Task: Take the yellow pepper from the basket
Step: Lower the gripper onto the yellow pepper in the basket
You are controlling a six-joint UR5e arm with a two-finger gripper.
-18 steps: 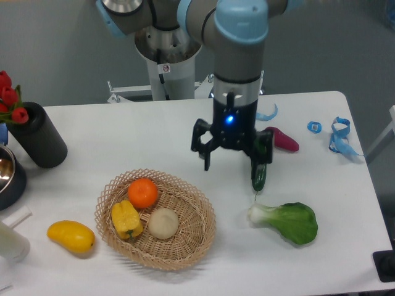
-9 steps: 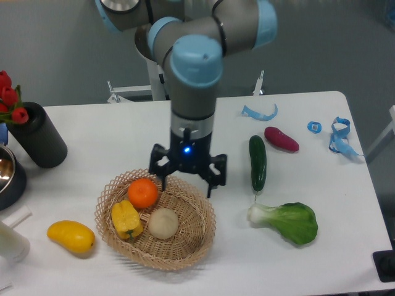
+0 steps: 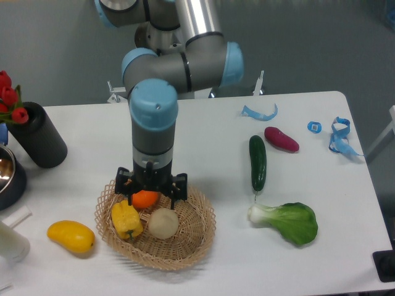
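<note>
The yellow pepper (image 3: 126,218) lies lumpy and lobed in the left half of the tan wicker basket (image 3: 191,237). An orange (image 3: 145,198) sits just behind it and a pale round onion-like vegetable (image 3: 163,222) to its right. My gripper (image 3: 152,195) hangs over the back of the basket, directly above the orange and slightly up and right of the pepper. Its dark fingers are spread apart with nothing between them, so it is open. The arm hides part of the orange and the basket's far rim.
A smooth yellow mango-like fruit (image 3: 71,237) lies left of the basket. A cucumber (image 3: 257,162), a purple vegetable (image 3: 281,139) and a bok choy (image 3: 287,221) lie to the right. A black cylinder (image 3: 39,135) with red tulips stands at the far left.
The arm has swung left across the table, from above the cucumber to over the basket's back rim, now above the orange. The fruits have not moved.
</note>
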